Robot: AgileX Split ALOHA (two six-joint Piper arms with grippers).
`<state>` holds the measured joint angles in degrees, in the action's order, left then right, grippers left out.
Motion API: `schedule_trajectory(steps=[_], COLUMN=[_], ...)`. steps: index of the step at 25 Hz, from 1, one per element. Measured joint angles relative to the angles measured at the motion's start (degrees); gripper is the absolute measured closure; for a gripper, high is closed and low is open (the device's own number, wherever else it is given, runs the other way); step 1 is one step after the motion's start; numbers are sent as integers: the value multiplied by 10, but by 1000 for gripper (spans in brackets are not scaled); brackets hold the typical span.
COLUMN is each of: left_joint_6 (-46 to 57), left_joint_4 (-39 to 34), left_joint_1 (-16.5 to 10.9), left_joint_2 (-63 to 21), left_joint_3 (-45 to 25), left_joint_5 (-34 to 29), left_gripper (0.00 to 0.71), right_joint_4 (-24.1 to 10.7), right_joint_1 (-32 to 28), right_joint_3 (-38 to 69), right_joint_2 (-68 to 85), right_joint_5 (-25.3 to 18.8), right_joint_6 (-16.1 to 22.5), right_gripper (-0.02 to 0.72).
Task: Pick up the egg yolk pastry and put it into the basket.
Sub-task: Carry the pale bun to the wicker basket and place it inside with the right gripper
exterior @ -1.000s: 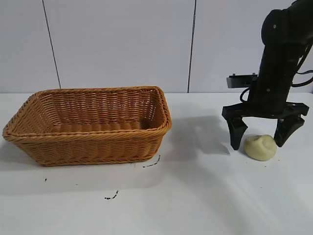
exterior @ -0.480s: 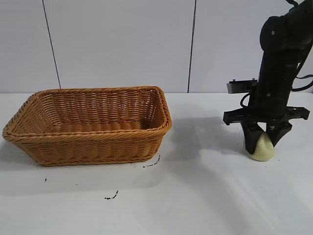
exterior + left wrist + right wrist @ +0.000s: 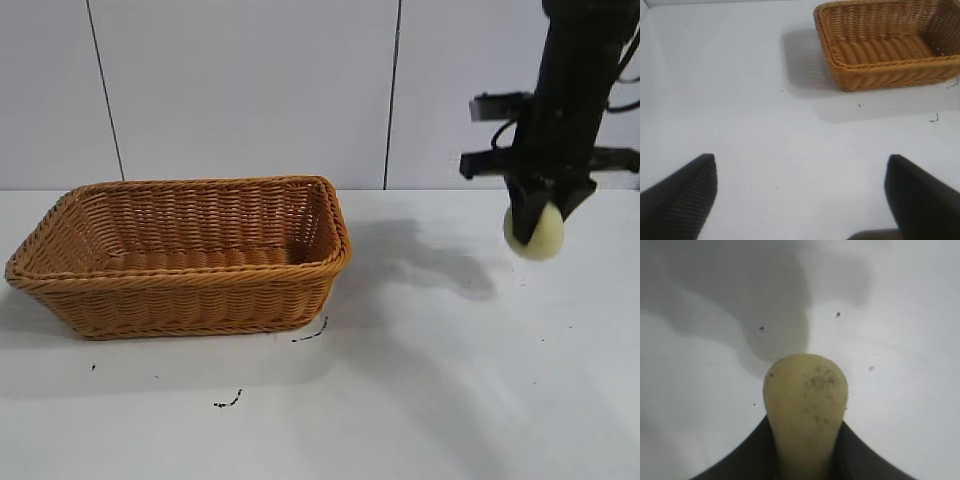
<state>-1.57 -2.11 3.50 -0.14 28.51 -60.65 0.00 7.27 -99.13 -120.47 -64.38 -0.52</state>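
My right gripper (image 3: 537,215) is shut on the egg yolk pastry (image 3: 537,235), a pale yellow-cream bun, and holds it in the air at the right of the exterior view, well above the white table. The right wrist view shows the pastry (image 3: 806,400) squeezed between the two black fingers (image 3: 742,460). The orange-brown wicker basket (image 3: 40,270) stands on the table at the left, far from the pastry; it also shows in the left wrist view (image 3: 860,80). My left gripper (image 3: 801,165) is open and empty over bare table, away from the basket.
A white table (image 3: 430,400) with small dark specks (image 3: 228,403) near the basket's front. A panelled white wall stands behind.
My right gripper closed on the pastry on the table, then lifted it up into the air. The basket has not moved.
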Motion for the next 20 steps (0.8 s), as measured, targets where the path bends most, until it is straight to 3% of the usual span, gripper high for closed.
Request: schedule_trajectory(steps=[3, 10, 20], left_joint_6=[0, 0, 0], left_joint_4=[0, 0, 0], left_joint_1=[0, 0, 0], left_joint_2=[0, 0, 0], left_joint_3=[0, 0, 0], left_joint_5=[0, 0, 0], left_gripper=[17, 17, 17], right_joint_4=[0, 4, 0], right_joint_1=[0, 12, 149], right_joint_3=[-54, -113, -177], right_joint_2=[16, 18, 3], right_joint_5=[-39, -49, -42], right_joint_6=[0, 1, 5], right_gripper=[543, 543, 543])
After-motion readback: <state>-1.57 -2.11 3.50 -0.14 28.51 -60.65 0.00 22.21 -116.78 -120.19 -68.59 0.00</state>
